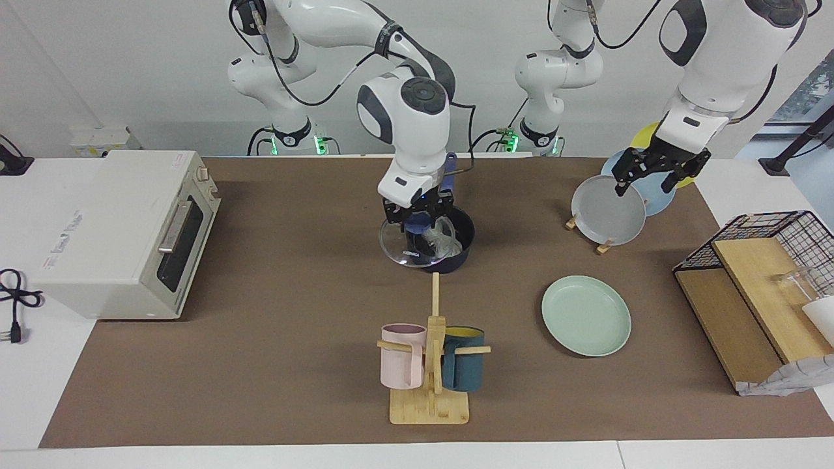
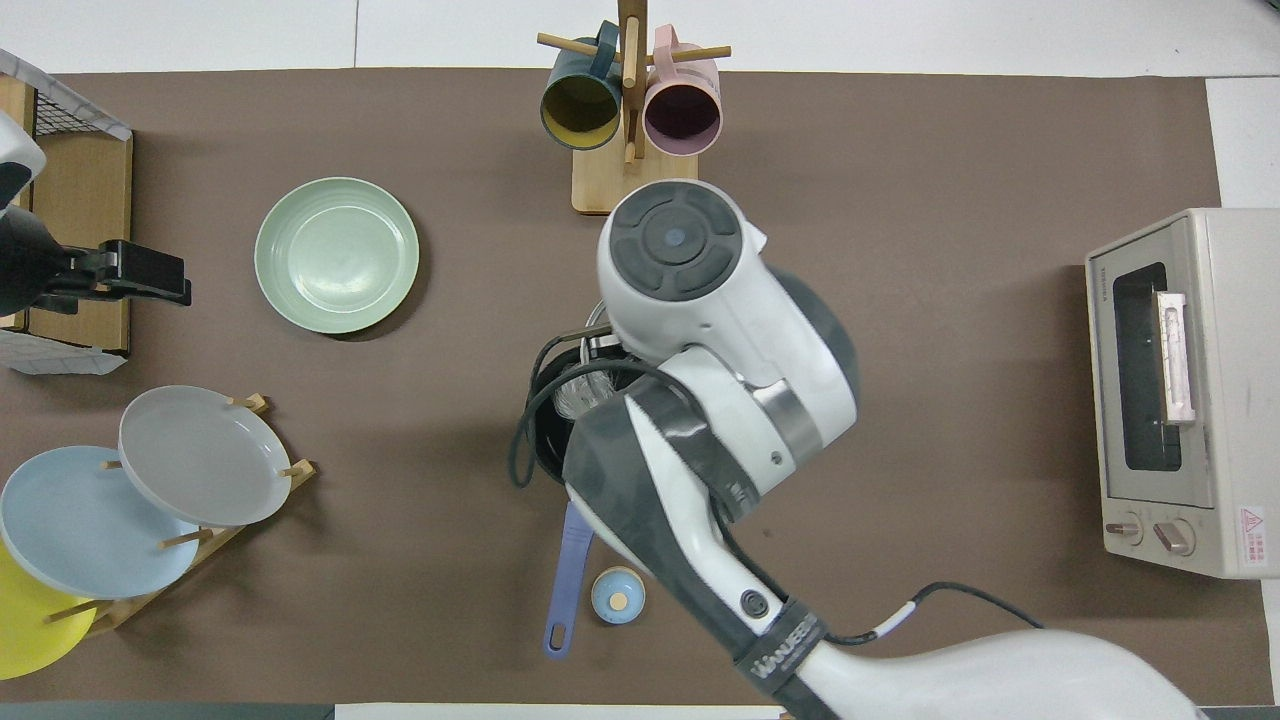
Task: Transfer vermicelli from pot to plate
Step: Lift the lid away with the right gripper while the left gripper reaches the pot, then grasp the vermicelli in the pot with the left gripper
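Vermicelli (image 1: 445,242) sits in the pot (image 1: 461,229), directly under the right gripper (image 1: 419,220), which is above the pot's rim. A glass lid (image 1: 399,251) shows just below the right gripper, on the side away from the robots. Whether the gripper's fingers are spread or closed I cannot tell; the wrist and the lid cover them. In the overhead view the right arm hides most of the pot; only a dark arc of the rim (image 2: 545,455), a patch of the clear wrap (image 2: 580,390) and the blue handle (image 2: 566,580) show, the handle pointing back toward the robots. A small blue knobbed lid (image 2: 617,595) lies just beside the handle.

Plate (image 1: 586,315) lies flat and bare, well apart from the right gripper, toward the left arm's end of the table and farther from the robots than the pot. Mug rack (image 1: 432,365) with a pink mug (image 1: 402,365) and a teal mug (image 1: 464,367) stands farther out from the right gripper, straight past the pot.

Left gripper (image 1: 644,179) hangs beyond the plate rack (image 1: 603,246), farther from the robots than the grey plate (image 1: 609,210); its fingers stand apart and hold nothing. The left arm waits there.

Toaster oven (image 1: 124,231) stands at the right arm's end of the table. Wire basket (image 1: 769,238) stands at the left arm's end.
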Controlling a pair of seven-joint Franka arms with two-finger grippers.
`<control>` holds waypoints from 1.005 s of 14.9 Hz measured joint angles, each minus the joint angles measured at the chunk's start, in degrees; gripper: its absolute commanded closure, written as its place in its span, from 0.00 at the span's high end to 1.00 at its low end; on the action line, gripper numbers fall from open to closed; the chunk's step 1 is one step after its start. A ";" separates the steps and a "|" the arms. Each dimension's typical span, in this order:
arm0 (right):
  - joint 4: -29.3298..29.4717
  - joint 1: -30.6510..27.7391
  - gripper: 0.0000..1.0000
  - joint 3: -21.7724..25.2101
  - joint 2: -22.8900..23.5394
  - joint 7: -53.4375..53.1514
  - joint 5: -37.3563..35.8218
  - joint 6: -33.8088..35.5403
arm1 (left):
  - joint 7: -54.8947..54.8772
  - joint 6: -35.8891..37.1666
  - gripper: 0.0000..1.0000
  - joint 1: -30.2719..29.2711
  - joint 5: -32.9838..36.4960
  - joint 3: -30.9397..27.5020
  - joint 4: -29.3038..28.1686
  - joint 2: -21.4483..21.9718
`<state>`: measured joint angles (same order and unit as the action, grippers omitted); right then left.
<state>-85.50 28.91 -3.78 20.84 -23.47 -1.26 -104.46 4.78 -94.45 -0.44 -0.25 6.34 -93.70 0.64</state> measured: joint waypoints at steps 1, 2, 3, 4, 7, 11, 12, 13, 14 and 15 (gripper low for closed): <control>0.00 -1.79 0.56 0.03 -0.05 2.71 0.00 0.32 | 0.00 -0.01 1.00 0.13 -0.04 0.25 -0.12 0.00; 0.00 -3.50 0.56 0.08 -0.05 5.32 -0.01 0.59 | 0.45 -0.03 1.00 0.58 -0.25 0.60 -0.45 0.01; -0.02 -5.15 0.56 0.10 -0.05 8.05 -0.01 0.72 | 2.18 -0.26 1.00 1.98 -0.62 0.77 -1.05 0.00; -0.06 -6.87 0.56 0.13 -0.04 11.00 -0.02 0.73 | 5.56 -1.19 1.00 4.27 -0.97 0.91 -2.11 -0.02; -0.25 -12.78 0.56 0.20 -0.01 19.83 -0.02 0.73 | 20.36 -10.69 1.00 15.52 -2.03 1.49 -9.02 -0.60; -1.92 -19.35 0.56 0.24 0.12 28.54 -0.03 -1.96 | 33.37 -24.10 1.00 28.96 -2.13 1.88 -16.24 -7.21; -2.95 -20.81 0.56 0.25 0.25 30.64 -0.03 -3.58 | 34.60 -26.20 1.00 30.29 -2.13 1.84 -16.96 -8.98; -3.93 -22.18 0.56 0.26 0.53 32.57 -0.03 -5.07 | 35.05 -27.66 1.00 30.94 -2.13 1.78 -17.43 -10.35; -4.62 -23.37 0.56 0.26 1.00 34.13 -0.03 -6.24 | 35.37 -28.60 1.00 31.27 -2.14 1.70 -17.75 -11.30; -5.04 -24.38 0.56 0.28 1.60 35.24 -0.05 -7.21 | 36.01 -29.36 1.00 31.58 -2.14 1.58 -17.92 -11.96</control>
<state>-90.53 4.53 -3.50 22.44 11.77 -1.31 -111.67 40.79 -123.81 31.14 -2.39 7.91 -111.62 -11.32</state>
